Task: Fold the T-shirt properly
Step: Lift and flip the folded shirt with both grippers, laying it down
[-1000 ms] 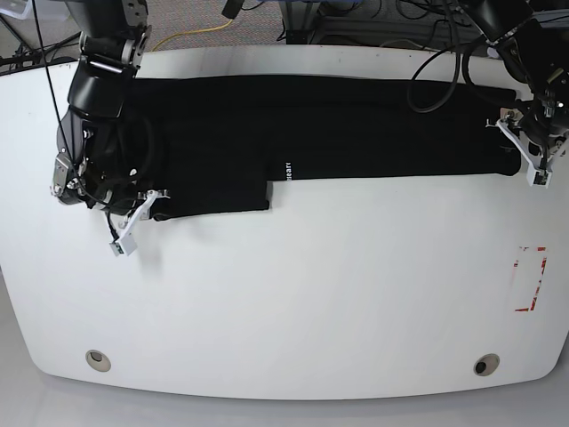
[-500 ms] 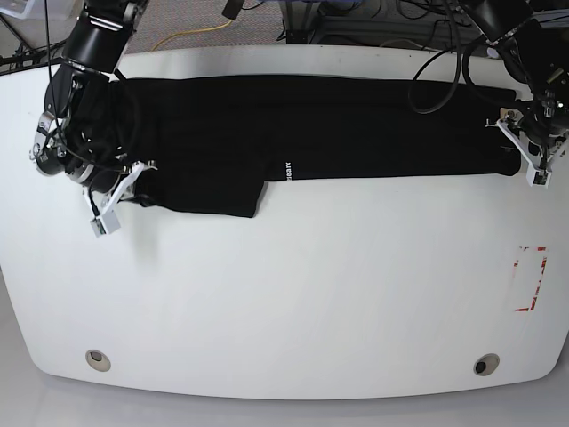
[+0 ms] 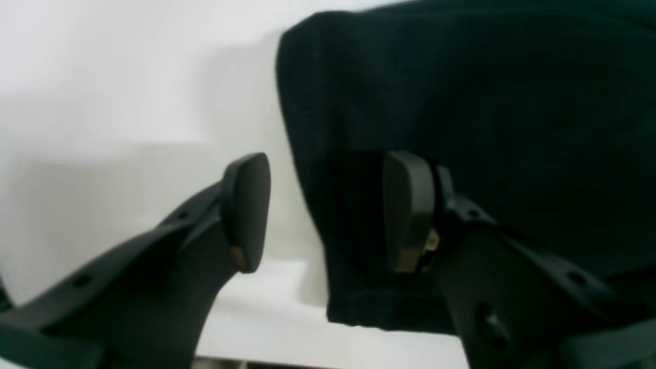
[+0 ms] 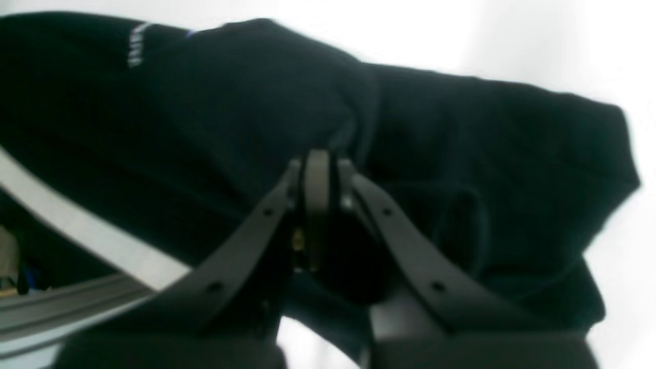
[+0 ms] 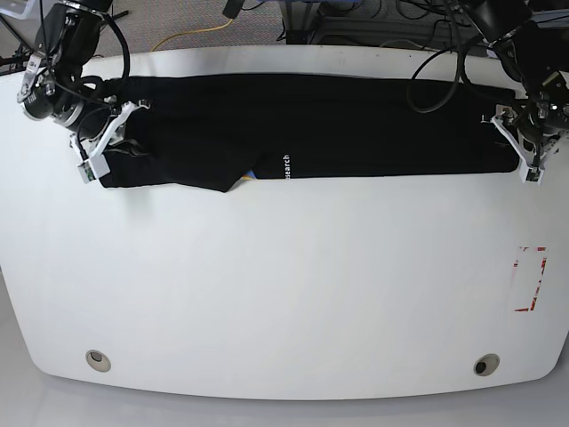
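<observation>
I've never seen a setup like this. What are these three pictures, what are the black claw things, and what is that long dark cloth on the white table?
It is a robot with two arms, working on a white table. One picture looks down from overhead; the other two come from small cameras on each wrist, looking along the claws. The dark cloth is a black T-shirt, folded into a long strip across the far side of the table. The left tool, on the overhead picture's right, stands open at one end of the shirt, one finger over the cloth and one over bare table. The right tool, at the other end, is pinched shut on a bunch of the fabric.
</observation>
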`<action>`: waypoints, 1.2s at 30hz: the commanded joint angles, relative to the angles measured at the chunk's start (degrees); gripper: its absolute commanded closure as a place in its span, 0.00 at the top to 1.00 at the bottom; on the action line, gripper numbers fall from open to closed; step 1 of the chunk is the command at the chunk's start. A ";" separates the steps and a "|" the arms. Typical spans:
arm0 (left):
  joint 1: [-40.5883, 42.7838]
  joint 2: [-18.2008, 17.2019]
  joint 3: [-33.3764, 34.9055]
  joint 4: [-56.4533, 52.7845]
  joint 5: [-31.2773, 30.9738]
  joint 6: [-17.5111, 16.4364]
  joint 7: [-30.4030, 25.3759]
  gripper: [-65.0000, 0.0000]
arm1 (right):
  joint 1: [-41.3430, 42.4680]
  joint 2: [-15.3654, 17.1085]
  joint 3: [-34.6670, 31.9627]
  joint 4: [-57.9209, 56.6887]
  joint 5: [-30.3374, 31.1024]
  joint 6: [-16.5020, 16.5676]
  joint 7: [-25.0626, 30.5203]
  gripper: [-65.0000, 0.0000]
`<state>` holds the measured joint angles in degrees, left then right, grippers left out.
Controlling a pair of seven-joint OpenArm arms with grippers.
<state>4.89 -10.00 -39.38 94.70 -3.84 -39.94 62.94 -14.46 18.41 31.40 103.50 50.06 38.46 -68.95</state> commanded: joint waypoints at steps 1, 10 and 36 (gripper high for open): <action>-0.80 -0.86 -0.14 0.82 0.89 -0.06 -1.00 0.50 | -1.59 0.88 0.47 1.68 1.23 0.18 1.30 0.00; -0.89 -1.03 -0.14 0.82 0.89 -0.06 -1.00 0.50 | -5.19 0.71 2.93 1.51 0.88 0.18 1.30 0.02; -5.81 -0.59 -5.94 1.35 0.01 -0.06 1.28 0.51 | -5.19 -5.62 0.12 6.87 2.29 0.62 1.30 0.71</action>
<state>0.30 -9.78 -44.56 94.96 -2.57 -39.94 63.88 -20.03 13.04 33.61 109.45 50.68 38.87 -69.17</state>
